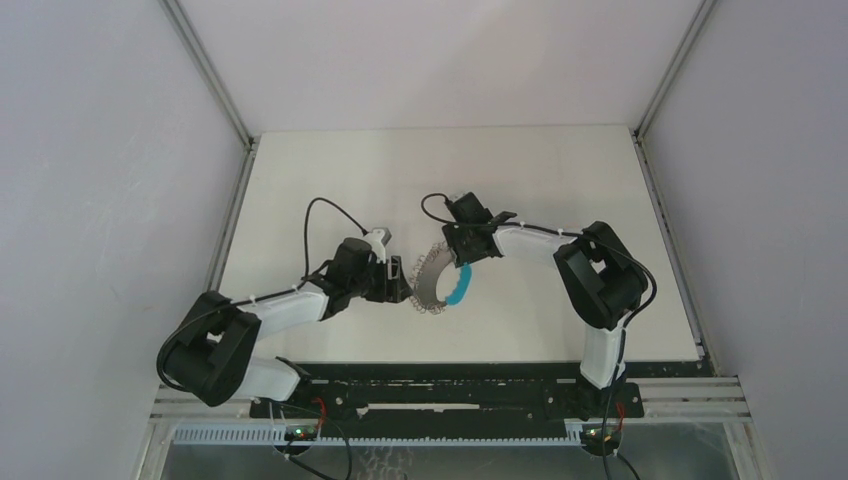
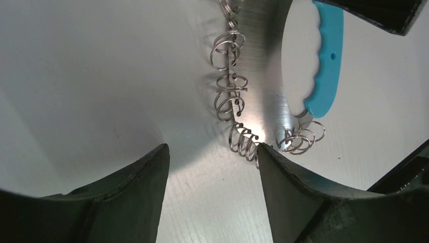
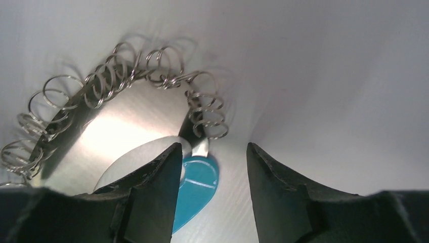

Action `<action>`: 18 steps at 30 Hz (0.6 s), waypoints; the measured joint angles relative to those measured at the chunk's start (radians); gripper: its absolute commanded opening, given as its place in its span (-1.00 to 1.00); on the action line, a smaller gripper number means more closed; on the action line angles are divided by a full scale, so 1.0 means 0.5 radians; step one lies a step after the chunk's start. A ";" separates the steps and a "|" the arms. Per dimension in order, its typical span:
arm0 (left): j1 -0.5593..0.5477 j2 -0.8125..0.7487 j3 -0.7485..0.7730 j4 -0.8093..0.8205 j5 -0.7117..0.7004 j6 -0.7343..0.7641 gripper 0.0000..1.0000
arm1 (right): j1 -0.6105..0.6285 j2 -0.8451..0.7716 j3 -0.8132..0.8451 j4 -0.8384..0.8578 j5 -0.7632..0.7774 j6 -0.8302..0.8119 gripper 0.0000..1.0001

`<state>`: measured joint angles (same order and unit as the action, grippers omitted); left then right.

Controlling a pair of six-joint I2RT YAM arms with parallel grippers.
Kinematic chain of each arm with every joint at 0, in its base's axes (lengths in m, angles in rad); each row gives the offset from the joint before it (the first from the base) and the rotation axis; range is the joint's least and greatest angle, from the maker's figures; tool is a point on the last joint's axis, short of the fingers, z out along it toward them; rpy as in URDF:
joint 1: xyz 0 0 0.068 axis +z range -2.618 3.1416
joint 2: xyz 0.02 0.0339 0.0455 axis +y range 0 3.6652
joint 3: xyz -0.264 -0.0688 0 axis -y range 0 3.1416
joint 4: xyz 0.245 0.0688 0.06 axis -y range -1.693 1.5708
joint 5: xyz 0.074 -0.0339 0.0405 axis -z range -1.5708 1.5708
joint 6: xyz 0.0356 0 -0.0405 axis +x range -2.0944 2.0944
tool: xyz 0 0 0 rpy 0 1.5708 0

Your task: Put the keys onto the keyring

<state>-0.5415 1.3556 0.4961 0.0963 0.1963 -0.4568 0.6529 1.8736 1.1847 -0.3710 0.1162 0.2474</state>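
The keyring lies on the white table between the arms: a shiny curved metal strip hung with several small silvery wire rings, with a light blue band along its right side. My left gripper is open just left of it. In the left wrist view its right fingertip touches the lowest rings. My right gripper is open over the ring's top end. In the right wrist view the blue band's tip lies between the fingers, beside the left one. No coloured keys are in view.
The white table is fenced by metal rails along its left, right and near edges, with grey walls beyond. A black cable loops up over the left arm.
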 measured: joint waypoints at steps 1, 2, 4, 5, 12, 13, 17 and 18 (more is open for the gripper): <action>0.000 0.014 0.002 0.009 0.005 0.004 0.35 | -0.019 0.014 0.000 0.023 -0.027 -0.016 0.01; 0.000 0.025 0.011 0.013 0.005 0.008 0.33 | -0.034 0.025 0.000 0.044 -0.046 -0.031 0.00; 0.000 0.057 0.034 0.015 0.017 0.012 0.30 | -0.056 0.038 0.000 0.092 -0.082 -0.063 -0.01; 0.000 0.075 0.048 0.015 0.021 0.014 0.28 | -0.069 0.043 0.001 0.115 -0.103 -0.079 -0.03; 0.000 0.156 0.105 0.030 0.043 0.037 0.22 | -0.082 0.066 0.005 0.197 -0.175 -0.153 -0.19; 0.000 0.156 0.105 0.029 0.042 0.045 0.22 | -0.077 0.066 0.005 0.197 -0.182 -0.156 -0.19; -0.003 0.154 0.111 0.011 0.031 0.063 0.22 | -0.023 0.066 0.005 0.184 -0.189 -0.156 -0.18; -0.003 0.152 0.115 -0.004 0.023 0.070 0.23 | 0.008 0.064 0.005 0.174 -0.183 -0.149 -0.17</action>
<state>-0.5430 1.4315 0.5537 0.0944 0.2077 -0.4217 0.6567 1.9057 1.1870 -0.2840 0.0246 0.1730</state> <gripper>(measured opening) 0.611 0.408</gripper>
